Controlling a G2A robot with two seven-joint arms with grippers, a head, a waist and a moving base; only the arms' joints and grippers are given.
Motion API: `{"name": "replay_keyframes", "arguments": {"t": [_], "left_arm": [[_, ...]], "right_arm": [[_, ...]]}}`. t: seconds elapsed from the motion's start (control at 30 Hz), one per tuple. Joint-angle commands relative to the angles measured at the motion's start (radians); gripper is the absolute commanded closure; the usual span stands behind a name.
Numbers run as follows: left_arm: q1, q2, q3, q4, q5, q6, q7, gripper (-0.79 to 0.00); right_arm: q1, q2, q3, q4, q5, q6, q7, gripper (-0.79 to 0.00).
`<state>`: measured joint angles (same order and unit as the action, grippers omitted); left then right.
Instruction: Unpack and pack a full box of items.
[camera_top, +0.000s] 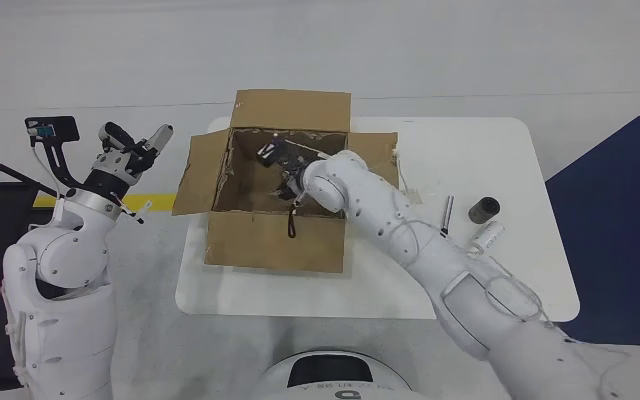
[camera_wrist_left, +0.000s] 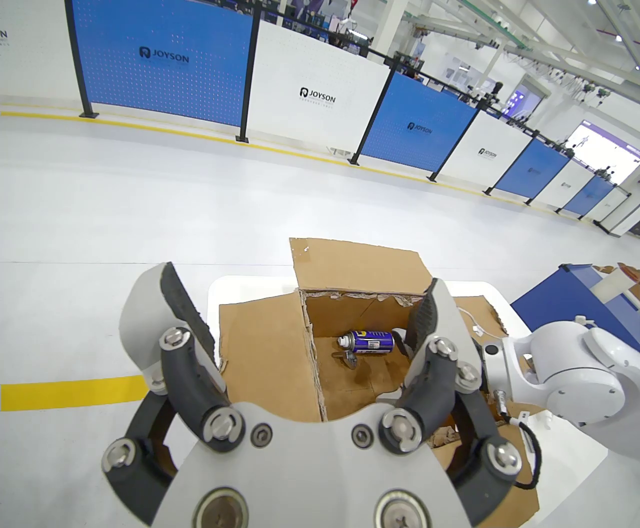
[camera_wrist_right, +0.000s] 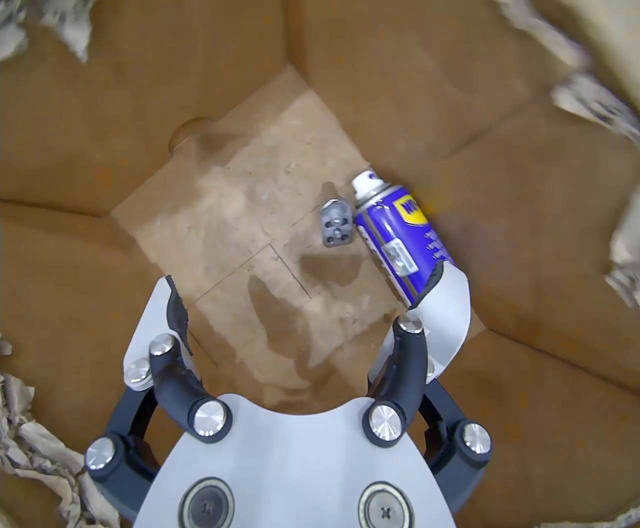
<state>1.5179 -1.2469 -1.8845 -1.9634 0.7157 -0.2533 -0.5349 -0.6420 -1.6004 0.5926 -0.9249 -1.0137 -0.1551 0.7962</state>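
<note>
Right wrist view puts your right tool (camera_wrist_right: 306, 287) down inside the cardboard box (camera_wrist_right: 100, 125), its fingers spread wide with nothing between them. Just past one fingertip lies the blue spray can (camera_wrist_right: 395, 235), on its side on the box floor with its white cap end pointing away from the tool. That fingertip overlaps the can's base end, and you cannot tell whether the two touch. Just beside the cap end sits a small grey metal block (camera_wrist_right: 336, 224), also on the box floor. Crumpled brown paper (camera_wrist_right: 35, 440) shows along the box's edge.

From the top view, you see the right arm reaching over the box's right flap into the box. The box stands with its flaps folded out on the left part of the bench (camera_top: 470, 150). Well apart from the box, on the bench to its right, lie a short dark cylinder (camera_top: 484, 209), a thin dark stick (camera_top: 448, 212) and a small white item (camera_top: 491, 236).

Your left tool (camera_top: 135, 138) is also spread open and holds nothing. It hangs off the bench's left side, above the floor, apart from the box and facing it.
</note>
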Motion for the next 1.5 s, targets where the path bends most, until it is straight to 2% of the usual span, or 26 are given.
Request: {"name": "replay_keyframes", "arguments": {"t": [0.0,0.07,0.17,0.27,0.3,0.33,0.43,0.47,0.5,0.73,0.87,0.93,1.0,1.1,1.13,1.23,1.47], "left_arm": [[0.000,0.000,0.000,0.000,0.000,0.000,0.000,-0.785],[0.000,0.000,0.000,0.000,0.000,0.000,0.000,-0.785],[0.000,0.000,0.000,0.000,0.000,0.000,0.000,-0.785],[0.000,0.000,0.000,0.000,0.000,0.000,0.000,-0.785],[0.000,0.000,0.000,0.000,0.000,0.000,0.000,-0.785],[0.000,0.000,0.000,0.000,0.000,0.000,0.000,-0.785],[0.000,0.000,0.000,0.000,0.000,0.000,0.000,-0.785],[0.000,0.000,0.000,0.000,0.000,0.000,0.000,-0.785],[0.000,0.000,0.000,0.000,0.000,0.000,0.000,-0.785],[0.000,0.000,0.000,0.000,0.000,0.000,0.000,-0.785],[0.000,0.000,0.000,0.000,0.000,0.000,0.000,-0.785],[0.001,0.001,-0.002,0.016,0.036,0.011,0.017,-0.785],[-0.012,0.002,0.014,0.074,0.101,0.040,0.049,-0.785],[-0.044,0.003,0.027,0.132,0.090,0.065,0.046,-0.785],[-0.051,0.005,0.028,0.142,0.086,0.065,0.042,-0.785],[-0.064,0.007,0.028,0.161,0.058,0.066,0.022,-0.785],[-0.108,0.018,0.063,0.250,0.053,0.057,-0.077,-0.785]], "right_arm": [[0.022,-0.023,-0.035,0.047,-0.007,-0.023,-0.015,-0.643],[0.038,-0.041,-0.055,0.081,-0.002,-0.051,-0.036,-0.640],[0.063,-0.073,-0.088,0.147,-0.006,-0.078,-0.068,-0.579],[0.090,-0.105,-0.111,0.221,-0.005,-0.090,-0.101,-0.474],[0.101,-0.115,-0.114,0.248,-0.001,-0.096,-0.116,-0.388],[0.110,-0.125,-0.117,0.275,0.003,-0.101,-0.130,-0.372],[0.133,-0.155,-0.127,0.349,0.007,-0.093,-0.173,-0.363],[0.138,-0.165,-0.131,0.371,0.007,-0.092,-0.185,-0.388],[0.143,-0.175,-0.134,0.392,0.009,-0.092,-0.194,-0.456],[0.171,-0.237,-0.161,0.509,-0.007,-0.075,-0.212,-0.385],[0.185,-0.266,-0.162,0.555,0.001,-0.086,-0.230,-0.385],[0.190,-0.276,-0.157,0.570,0.011,-0.098,-0.254,-0.443],[0.197,-0.281,-0.148,0.585,0.024,-0.111,-0.277,-0.597],[0.209,-0.281,-0.123,0.599,0.066,-0.166,-0.272,-0.754],[0.214,-0.280,-0.112,0.599,0.091,-0.200,-0.255,-0.785],[0.233,-0.273,-0.079,0.597,0.157,-0.308,-0.188,-0.785],[0.218,-0.258,-0.054,0.507,0.196,-0.382,-0.084,-0.785]]}}
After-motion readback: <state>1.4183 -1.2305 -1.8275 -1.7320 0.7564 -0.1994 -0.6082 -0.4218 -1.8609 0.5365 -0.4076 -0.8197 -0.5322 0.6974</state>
